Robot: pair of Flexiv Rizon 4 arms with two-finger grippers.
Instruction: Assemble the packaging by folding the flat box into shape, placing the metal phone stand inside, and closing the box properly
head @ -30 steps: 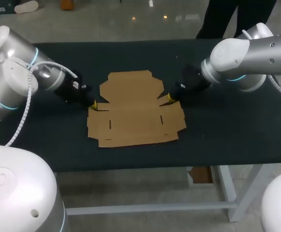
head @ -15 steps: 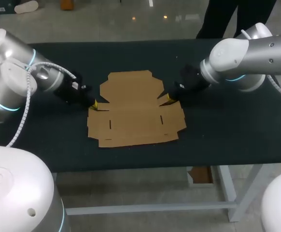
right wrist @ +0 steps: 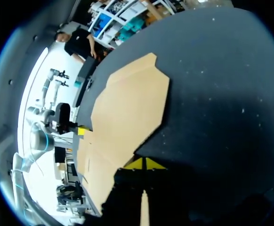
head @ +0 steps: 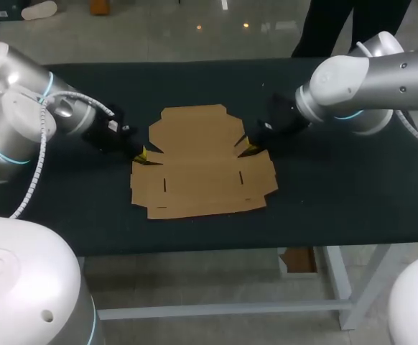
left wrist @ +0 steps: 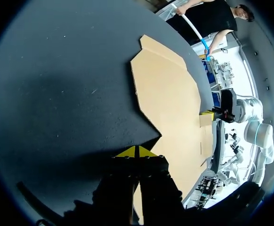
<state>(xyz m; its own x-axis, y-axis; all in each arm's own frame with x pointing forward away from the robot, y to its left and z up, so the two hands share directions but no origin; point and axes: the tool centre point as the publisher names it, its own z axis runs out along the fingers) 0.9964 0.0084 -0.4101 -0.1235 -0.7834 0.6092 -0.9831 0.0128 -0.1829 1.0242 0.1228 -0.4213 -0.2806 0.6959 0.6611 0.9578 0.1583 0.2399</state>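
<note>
Box (head: 198,162) lies flat and unfolded on the bench (head: 338,201), only its small side flaps starting to lift. Left claw (head: 141,154) sits at the box's left side notch and right claw (head: 250,149) at its right side notch. Each has its yellow tips pinched together with a small side flap between them. Closed tips pulling at the flaps could shove the thin card sideways or skew it, since nothing pins it down. Uneven pushes from the two sides may buckle a panel away from its crease, spoiling the fold.
</note>
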